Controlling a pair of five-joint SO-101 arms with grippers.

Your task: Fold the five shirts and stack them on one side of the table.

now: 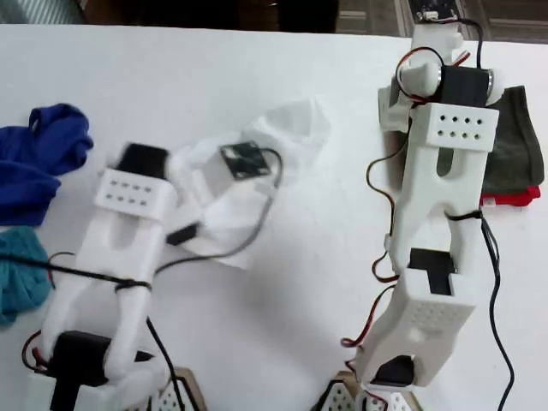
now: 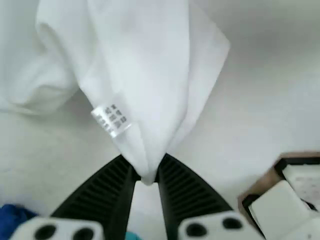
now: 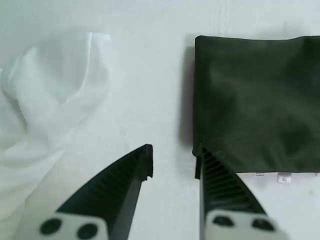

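From above, my left arm (image 1: 120,257) rises from the near edge of the counter (image 1: 291,308) and bends inward, its wrist over the crumpled white shirt (image 1: 287,137) in the middle. My right arm (image 1: 437,197) stretches straight toward the far edge, its wrist beside the dark green shirt (image 1: 518,141). I count five shirts. The white one is in the centre. A blue shirt (image 1: 38,158) and a teal shirt (image 1: 19,278) are bunched at my left edge, the blue farther from me. The dark green one is folded on my right, lying on a red shirt (image 1: 514,198) of which only a thin edge shows. That makes two arms and one shirt of each colour. From my left wrist, my left jaws are closed on a pinch of the white shirt (image 2: 135,65), and the cloth fans out from between them, with one small label (image 2: 112,120) sewn on it. From my right wrist, my right jaws stand open and hold nothing. One tip is at the near corner of the folded dark green shirt (image 3: 255,100), though I cannot tell if it touches. The other tip is over bare counter. The white shirt (image 3: 50,110) lies apart on the other side.
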